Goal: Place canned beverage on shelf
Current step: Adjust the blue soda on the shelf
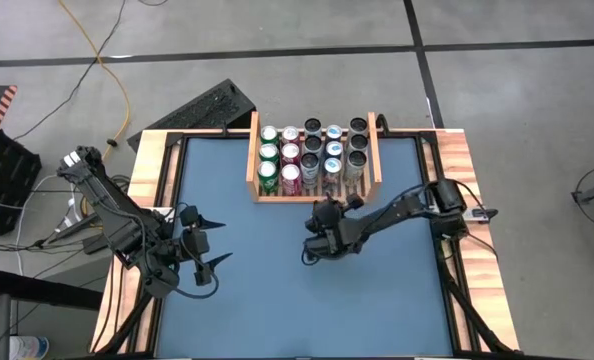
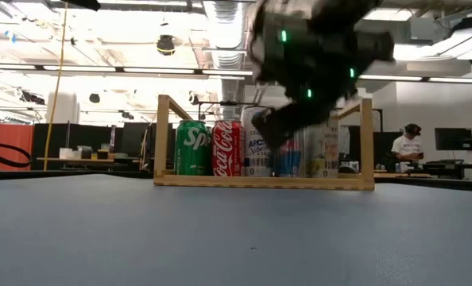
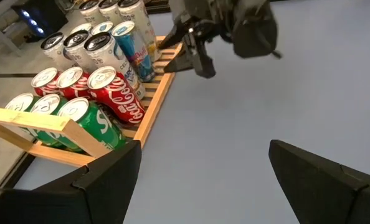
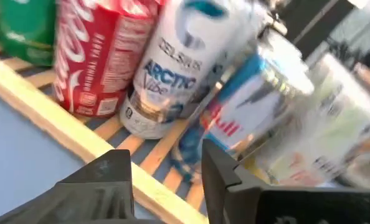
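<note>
Blue surface (image 1: 277, 290), wood-bordered, bare at the near side. Nearest, at the left edge: left gripper (image 1: 205, 245), fingers spread wide, holding nothing, well apart from the cans. Farther in, right gripper (image 1: 322, 212) pressed together and empty, just before the shelf (image 1: 252, 165) at the far edge, its upright cans (image 1: 290, 152) filling all rows.
</note>
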Available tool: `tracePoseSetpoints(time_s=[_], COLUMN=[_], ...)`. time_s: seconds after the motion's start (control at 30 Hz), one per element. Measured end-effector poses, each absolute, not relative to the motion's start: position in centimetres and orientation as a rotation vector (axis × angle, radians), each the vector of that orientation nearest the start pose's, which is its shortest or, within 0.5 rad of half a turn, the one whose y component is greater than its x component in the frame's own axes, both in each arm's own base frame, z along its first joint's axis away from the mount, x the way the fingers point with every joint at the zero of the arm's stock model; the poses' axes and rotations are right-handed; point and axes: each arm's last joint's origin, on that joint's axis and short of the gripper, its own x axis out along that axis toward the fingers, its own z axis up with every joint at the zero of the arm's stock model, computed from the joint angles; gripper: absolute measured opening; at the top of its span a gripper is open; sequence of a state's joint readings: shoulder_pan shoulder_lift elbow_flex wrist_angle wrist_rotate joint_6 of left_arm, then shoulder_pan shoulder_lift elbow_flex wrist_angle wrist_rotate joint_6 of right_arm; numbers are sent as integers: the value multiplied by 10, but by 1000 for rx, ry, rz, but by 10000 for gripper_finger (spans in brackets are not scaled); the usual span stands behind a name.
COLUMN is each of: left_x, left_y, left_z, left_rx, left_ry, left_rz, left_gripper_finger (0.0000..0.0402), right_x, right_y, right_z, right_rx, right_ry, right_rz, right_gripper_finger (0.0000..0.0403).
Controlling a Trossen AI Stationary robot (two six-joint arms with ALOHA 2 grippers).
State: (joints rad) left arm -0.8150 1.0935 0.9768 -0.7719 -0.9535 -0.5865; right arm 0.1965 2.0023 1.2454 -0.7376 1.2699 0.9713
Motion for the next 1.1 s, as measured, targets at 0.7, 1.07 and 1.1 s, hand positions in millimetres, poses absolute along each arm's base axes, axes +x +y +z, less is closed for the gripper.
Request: tracePoseSetpoints(time_s=[0.7, 1.07, 1.1], left_x=[157, 157, 157], left_y=[-132, -133, -133], left_z=[305, 305, 305], left_rx=[95, 31, 31], left_ry=[481, 471, 472], left_rz=[275, 286, 285], left_gripper_finger=[341, 341, 341], right_x=[376, 380, 380], right_y=[-52, -65, -65], right_z=[278, 261, 263], right_rx=[163, 193, 191], right_ry=[701, 770, 760], right_rz=[-1085, -1088, -1093], right_gripper_finger=[240, 283, 282])
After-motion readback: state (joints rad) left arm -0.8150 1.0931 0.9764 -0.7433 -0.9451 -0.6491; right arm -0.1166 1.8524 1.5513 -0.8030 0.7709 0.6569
